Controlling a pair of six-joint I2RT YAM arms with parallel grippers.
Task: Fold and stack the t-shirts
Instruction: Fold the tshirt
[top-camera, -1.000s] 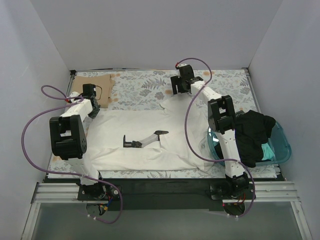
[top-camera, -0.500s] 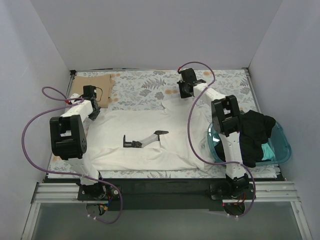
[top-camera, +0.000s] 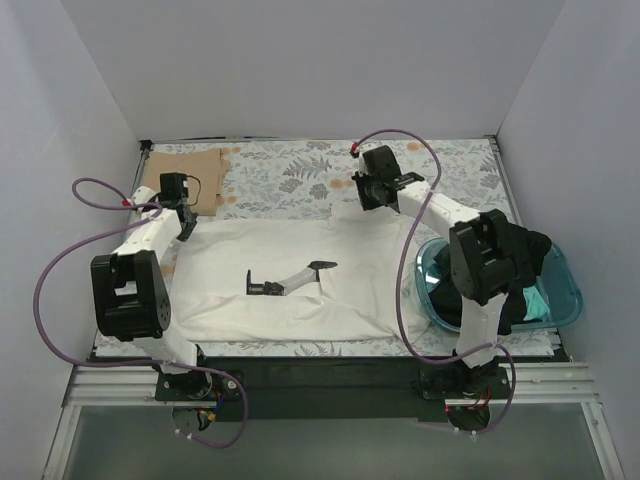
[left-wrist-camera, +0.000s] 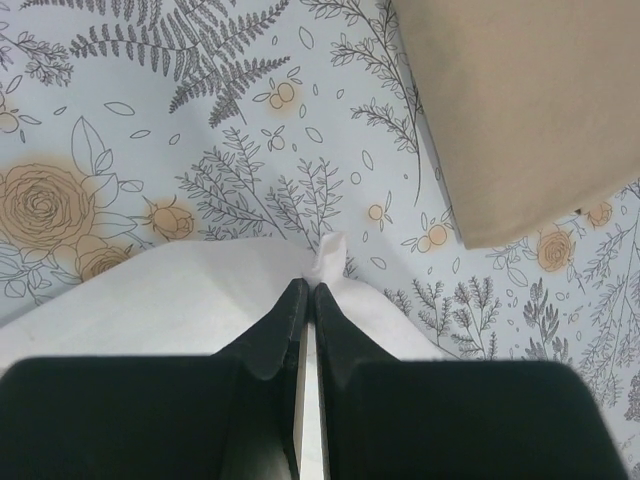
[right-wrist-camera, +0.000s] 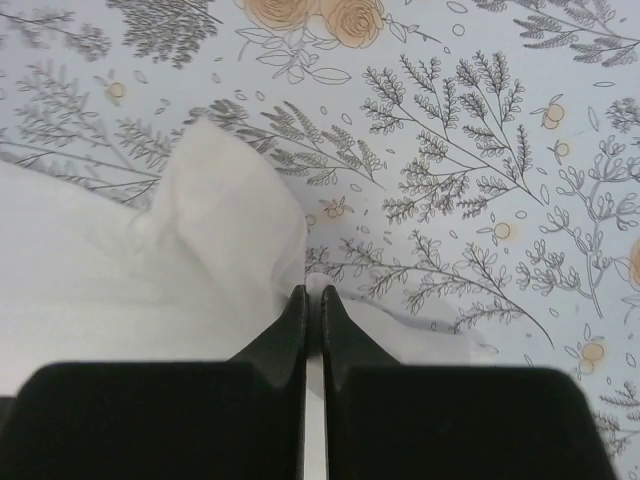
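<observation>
A white t-shirt (top-camera: 300, 250) with a black print (top-camera: 290, 277) lies spread on the floral table cover. My left gripper (top-camera: 186, 226) is at its far left corner. In the left wrist view that gripper (left-wrist-camera: 308, 290) is shut on the white cloth, and a small tip of fabric (left-wrist-camera: 330, 256) pokes out past the fingers. My right gripper (top-camera: 368, 207) is at the shirt's far right corner. The right wrist view shows that gripper (right-wrist-camera: 312, 292) shut on a thin edge of the white t-shirt (right-wrist-camera: 210, 240).
A teal basin (top-camera: 570, 290) at the right holds dark t-shirts (top-camera: 512, 262), and the right arm's elbow stands over it. A brown cardboard sheet (top-camera: 190, 168) lies at the far left corner, close to the left gripper and also seen from the left wrist (left-wrist-camera: 530, 100).
The right gripper shut on the shirt's far right corner and moved up. Its elbow swung right. The shirt's far edge now lies straighter between the two grippers.
</observation>
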